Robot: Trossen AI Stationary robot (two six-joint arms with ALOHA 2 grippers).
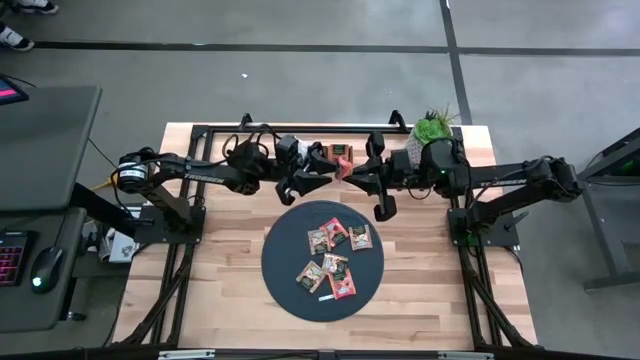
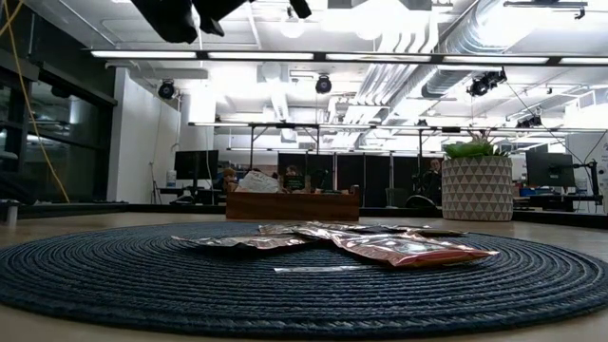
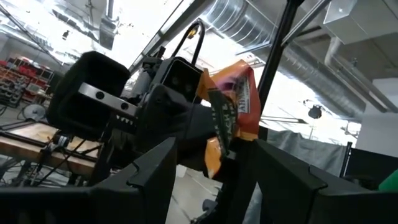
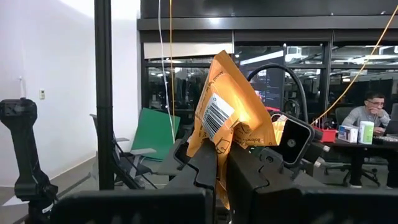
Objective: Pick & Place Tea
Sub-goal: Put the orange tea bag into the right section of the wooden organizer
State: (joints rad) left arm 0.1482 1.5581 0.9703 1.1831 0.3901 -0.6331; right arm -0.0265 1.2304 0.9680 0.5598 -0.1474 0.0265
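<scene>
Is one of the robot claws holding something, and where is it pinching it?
Yes. The right claw is shut on an orange tea sachet, pinching its lower edge. The left claw is open around it, not gripping.

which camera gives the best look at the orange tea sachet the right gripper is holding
The right wrist view: the orange sachet fills the frame, pinched in the right gripper. The left wrist view shows it partly hidden; the high view shows a speck; the low view misses it.

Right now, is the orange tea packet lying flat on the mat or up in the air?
Up in the air. The crinkled orange tea sachet is pinched upright in the right tool, above the table.
</scene>
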